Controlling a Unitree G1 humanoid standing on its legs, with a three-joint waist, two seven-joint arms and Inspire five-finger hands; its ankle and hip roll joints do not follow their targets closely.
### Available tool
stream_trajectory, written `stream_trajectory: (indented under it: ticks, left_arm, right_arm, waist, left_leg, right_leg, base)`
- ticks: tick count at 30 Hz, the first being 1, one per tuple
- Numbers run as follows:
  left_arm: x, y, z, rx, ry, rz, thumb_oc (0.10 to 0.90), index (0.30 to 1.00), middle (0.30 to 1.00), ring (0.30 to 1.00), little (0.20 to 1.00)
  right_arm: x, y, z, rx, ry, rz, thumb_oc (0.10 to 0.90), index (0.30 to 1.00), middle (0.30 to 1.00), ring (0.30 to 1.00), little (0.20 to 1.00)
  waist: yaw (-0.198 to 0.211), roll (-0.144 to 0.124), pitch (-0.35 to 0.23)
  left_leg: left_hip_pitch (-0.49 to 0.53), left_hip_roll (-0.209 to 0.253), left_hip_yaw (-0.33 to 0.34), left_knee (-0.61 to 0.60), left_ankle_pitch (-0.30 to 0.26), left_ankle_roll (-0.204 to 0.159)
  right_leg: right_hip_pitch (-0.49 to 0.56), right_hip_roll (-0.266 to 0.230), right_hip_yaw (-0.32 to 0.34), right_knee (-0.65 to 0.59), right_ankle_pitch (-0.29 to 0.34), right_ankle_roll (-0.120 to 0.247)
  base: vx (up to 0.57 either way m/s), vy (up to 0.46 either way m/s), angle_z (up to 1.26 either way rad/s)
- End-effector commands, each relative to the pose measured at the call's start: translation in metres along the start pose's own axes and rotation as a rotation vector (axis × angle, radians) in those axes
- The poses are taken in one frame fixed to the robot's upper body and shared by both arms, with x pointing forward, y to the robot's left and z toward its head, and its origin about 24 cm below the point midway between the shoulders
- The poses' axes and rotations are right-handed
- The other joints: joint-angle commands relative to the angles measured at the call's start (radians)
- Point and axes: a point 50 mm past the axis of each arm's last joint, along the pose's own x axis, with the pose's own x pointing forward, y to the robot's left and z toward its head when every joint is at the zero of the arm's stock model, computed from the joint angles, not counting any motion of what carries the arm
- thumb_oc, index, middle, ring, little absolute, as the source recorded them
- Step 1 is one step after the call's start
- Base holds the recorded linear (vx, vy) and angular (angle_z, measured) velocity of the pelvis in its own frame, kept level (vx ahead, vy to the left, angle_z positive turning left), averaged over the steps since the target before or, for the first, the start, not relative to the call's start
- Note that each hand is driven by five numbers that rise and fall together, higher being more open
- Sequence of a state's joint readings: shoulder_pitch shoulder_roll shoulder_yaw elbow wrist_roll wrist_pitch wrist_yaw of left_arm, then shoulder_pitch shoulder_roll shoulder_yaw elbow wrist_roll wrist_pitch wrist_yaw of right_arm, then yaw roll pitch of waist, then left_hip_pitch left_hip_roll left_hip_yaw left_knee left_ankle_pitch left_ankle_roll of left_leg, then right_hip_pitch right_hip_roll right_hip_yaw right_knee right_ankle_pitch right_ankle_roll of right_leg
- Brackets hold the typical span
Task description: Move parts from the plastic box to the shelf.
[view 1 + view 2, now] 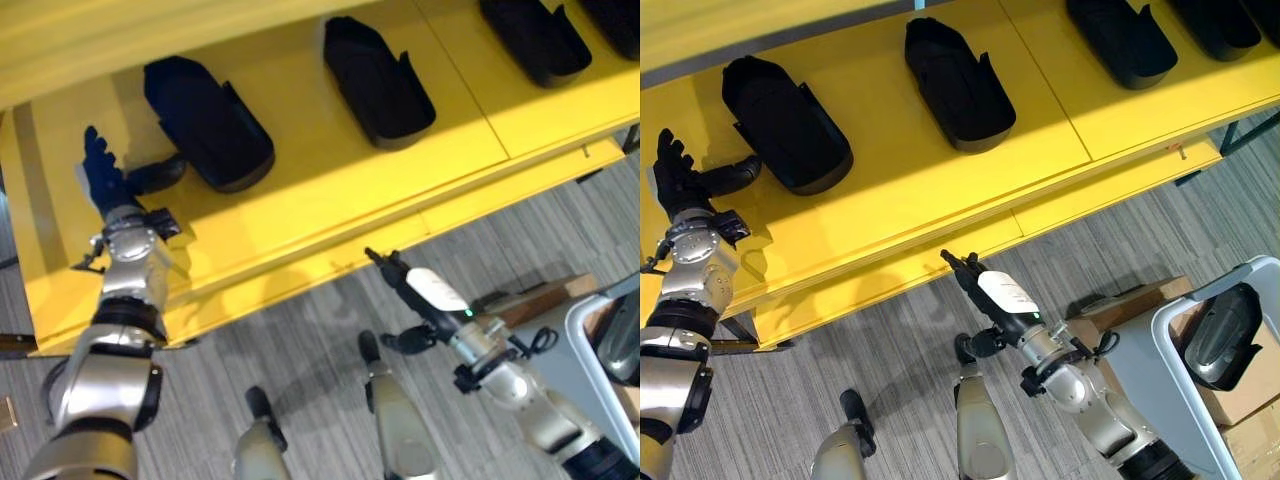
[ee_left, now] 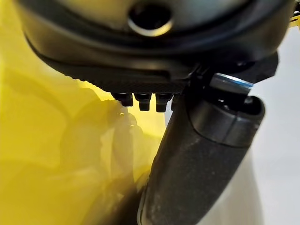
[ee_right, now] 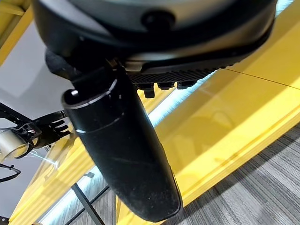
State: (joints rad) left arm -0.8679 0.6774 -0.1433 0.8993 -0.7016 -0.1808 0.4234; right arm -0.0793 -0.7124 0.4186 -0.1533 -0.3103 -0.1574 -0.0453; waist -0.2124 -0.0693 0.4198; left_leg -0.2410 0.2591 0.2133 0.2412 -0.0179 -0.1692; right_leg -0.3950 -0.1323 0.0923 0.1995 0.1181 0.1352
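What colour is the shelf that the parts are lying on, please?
The shelf is bright yellow, clearest in the right eye view.

You have four black parts lying on the yellow shelf (image 1: 940,190), spaced in a row along its back, each a long hollow shell set at a slant: the first (image 1: 785,122) near the left end, the second (image 1: 958,83) mid-shelf, the rest toward the right end. One more black part (image 1: 1222,338) sits inside the pale plastic box (image 1: 1170,385) on the floor.
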Motion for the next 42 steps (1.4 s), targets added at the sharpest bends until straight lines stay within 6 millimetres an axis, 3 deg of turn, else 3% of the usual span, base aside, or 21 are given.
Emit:
stream_trajectory:
  ticks: [1,9,14,23,38,42]
  left_arm:
    - [0.006,-0.013,0.041,-0.12,-0.16,-0.033,0.9,1.0,1.0,1.0,1.0]
    - [0.0,-0.032,0.047,-0.198,-0.176,-0.081,0.9,1.0,1.0,1.0,1.0]
    - [-0.01,-0.06,0.055,-0.346,-0.176,-0.135,0.9,1.0,1.0,1.0,1.0]
    - [-0.021,-0.088,0.063,-0.388,-0.188,-0.205,0.9,1.0,1.0,1.0,1.0]
    - [-0.026,-0.103,0.064,-0.377,-0.178,-0.225,0.9,1.0,1.0,1.0,1.0]
    - [-0.022,-0.105,0.055,-0.345,-0.121,-0.189,0.9,1.0,1.0,1.0,1.0]
  right_arm:
    - [0.0,-0.021,0.03,0.001,-0.172,-0.135,0.9,1.0,1.0,1.0,1.0]
    - [-0.001,-0.019,0.028,0.001,-0.158,-0.14,0.9,1.0,1.0,1.0,1.0]
    - [-0.002,-0.017,0.027,-0.004,-0.145,-0.143,0.9,1.0,1.0,1.0,1.0]
    - [-0.002,-0.015,0.026,-0.004,-0.138,-0.138,0.9,1.0,1.0,1.0,1.0]
    - [-0.001,-0.011,0.024,0.006,-0.126,-0.124,0.9,1.0,1.0,1.0,1.0]
    - [-0.001,-0.01,0.025,0.008,-0.13,-0.118,0.9,1.0,1.0,1.0,1.0]
  waist:
    - [0.013,-0.014,-0.092]
    - [0.016,-0.013,-0.09]
    - [0.015,-0.01,-0.089]
    - [0.012,-0.012,-0.092]
    - [0.011,-0.014,-0.097]
    - [0.003,-0.017,-0.096]
  left_leg:
    - [-0.056,0.015,-0.074,0.115,-0.034,0.003]
    - [-0.062,0.012,-0.081,0.117,-0.032,0.006]
    - [-0.06,0.011,-0.087,0.118,-0.037,0.006]
    - [-0.058,0.011,-0.091,0.117,-0.038,0.007]
    - [-0.057,0.013,-0.088,0.119,-0.038,0.008]
    - [-0.053,0.019,-0.085,0.12,-0.039,0.006]
  right_leg:
    - [-0.02,-0.059,0.005,0.043,0.007,0.067]
    - [-0.026,-0.059,0.008,0.046,0.012,0.066]
    - [-0.027,-0.06,0.004,0.054,0.004,0.064]
    - [-0.024,-0.058,0.005,0.058,0.004,0.063]
    - [-0.027,-0.055,0.007,0.06,0.005,0.06]
    - [-0.03,-0.05,0.012,0.064,0.003,0.059]
  base:
    - [0.0,0.0,0.0]
    - [0.0,0.0,0.0]
    - [0.0,-0.001,0.01]
    - [0.0,0.0,0.0]
    - [0.0,0.0,0.0]
    - [0.0,0.0,0.0]
